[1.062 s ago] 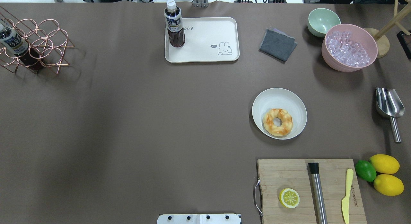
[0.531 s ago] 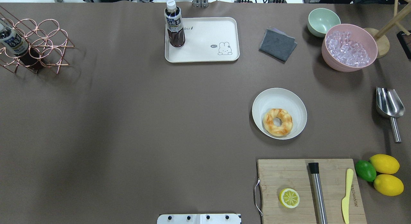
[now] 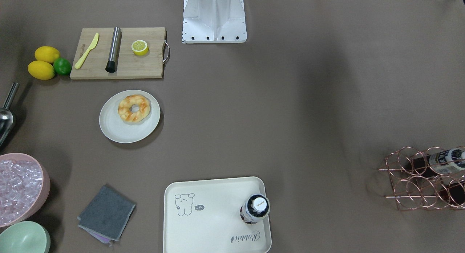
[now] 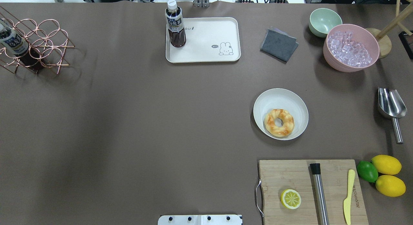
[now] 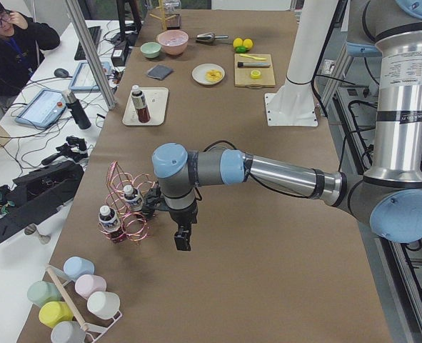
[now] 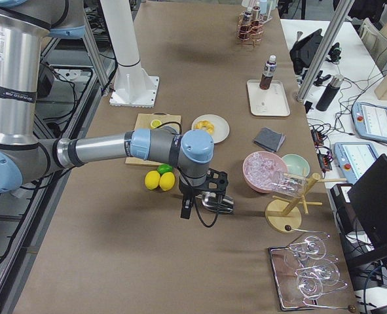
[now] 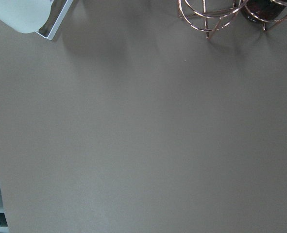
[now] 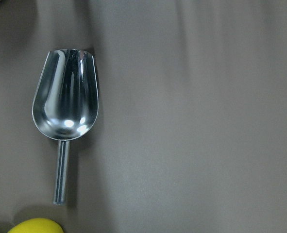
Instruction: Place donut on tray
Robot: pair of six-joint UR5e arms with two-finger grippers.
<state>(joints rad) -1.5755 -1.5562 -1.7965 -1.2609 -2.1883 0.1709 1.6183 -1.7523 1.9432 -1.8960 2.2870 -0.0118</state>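
Donut (image 4: 279, 122), braided golden-orange ring pastry, lies on round off-white plate (image 4: 284, 97) on counter (image 4: 161, 121), well apart from cream rectangular tray (image 4: 206, 41). Left tool (image 5: 183, 243), right tool (image 6: 185, 212) stand apart.

The brown table covering (image 4: 129, 121) is lit brightly from above; broad soft shadows are cast across it, and glare is seen on the shiny steel scoop (image 8: 65, 97).

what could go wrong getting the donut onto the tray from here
The donut lies on a round plate, close to its rim, so a grasp might catch the rim or drag the plate. A bottle stands upright on the tray; a drop-off near that corner could tip it.
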